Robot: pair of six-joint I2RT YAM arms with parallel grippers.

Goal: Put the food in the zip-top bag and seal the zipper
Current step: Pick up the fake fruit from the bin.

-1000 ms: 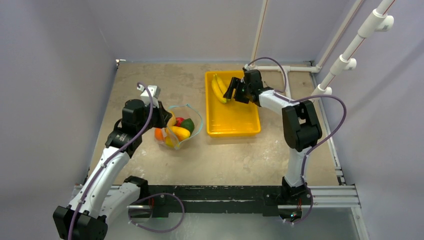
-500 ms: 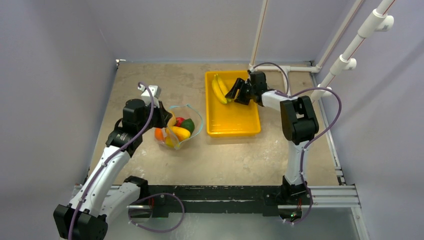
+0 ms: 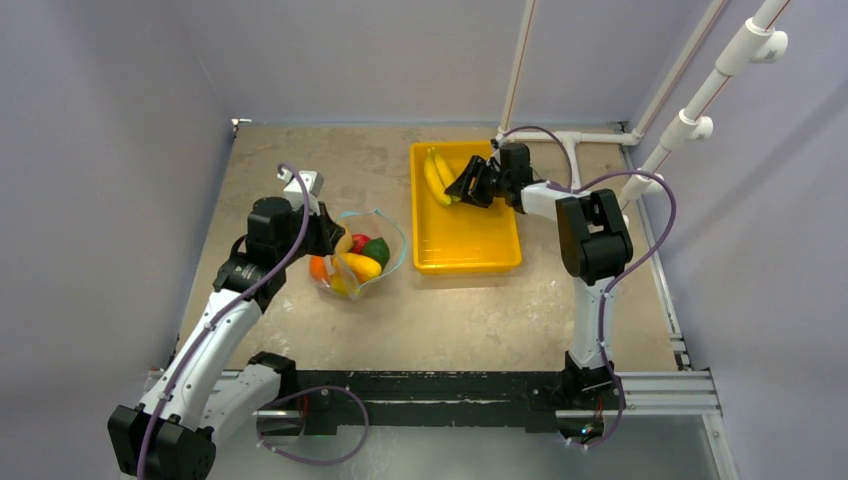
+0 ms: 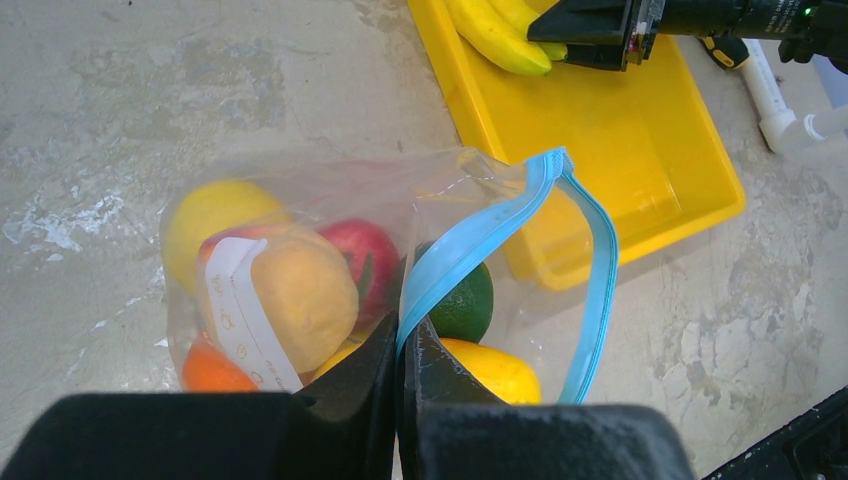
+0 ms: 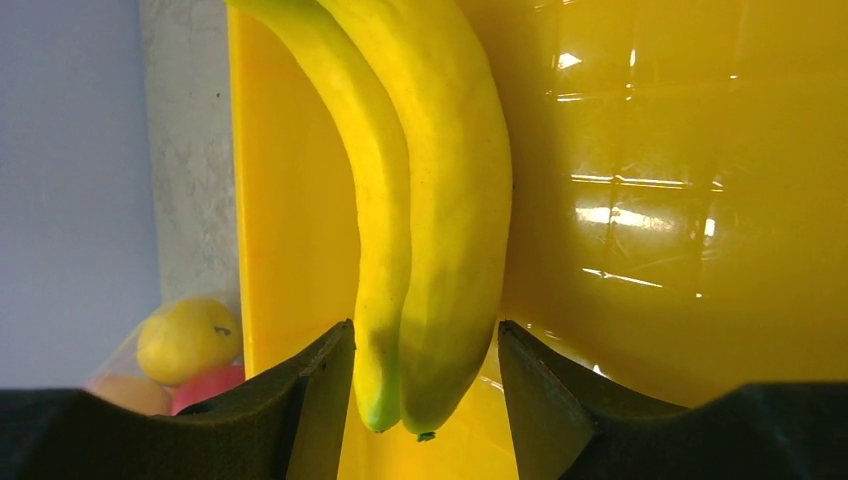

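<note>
Left side: the left gripper (image 4: pixel 400 345) is closed on the zipper (image 4: pixel 590 260), pinching the near lip of the zip-top bag (image 3: pixel 365 255). The bag rests on the table (image 3: pixel 460 310), just left of the tray (image 3: pixel 470 262), with its mouth gaping toward the tray. I can see a lemon (image 4: pixel 205 215), peach (image 4: pixel 300 290), apple (image 4: pixel 365 250), avocado (image 4: pixel 465 305), mango (image 4: pixel 490 370) and orange (image 4: pixel 205 370) inside it.

Right side: the bananas (image 5: pixel 430 200) lie in the far left corner of the tray, against its wall. I see no other food outside the bag. The right gripper (image 5: pixel 425 350) has its jaws apart, one finger on either side of the bananas' lower end. I cannot tell whether the pads touch the skin.

Step in hand, in my judgement: pickup of the last food item. Sealing has not begun.

Next move requires:
1. Close the right jaws fully on both bananas.
2. Lift clear of the tray wall.
3. Carry left to the bag mouth, which the left gripper must hold open.
4. Enter long end first, since the bag is nearly full.
</note>
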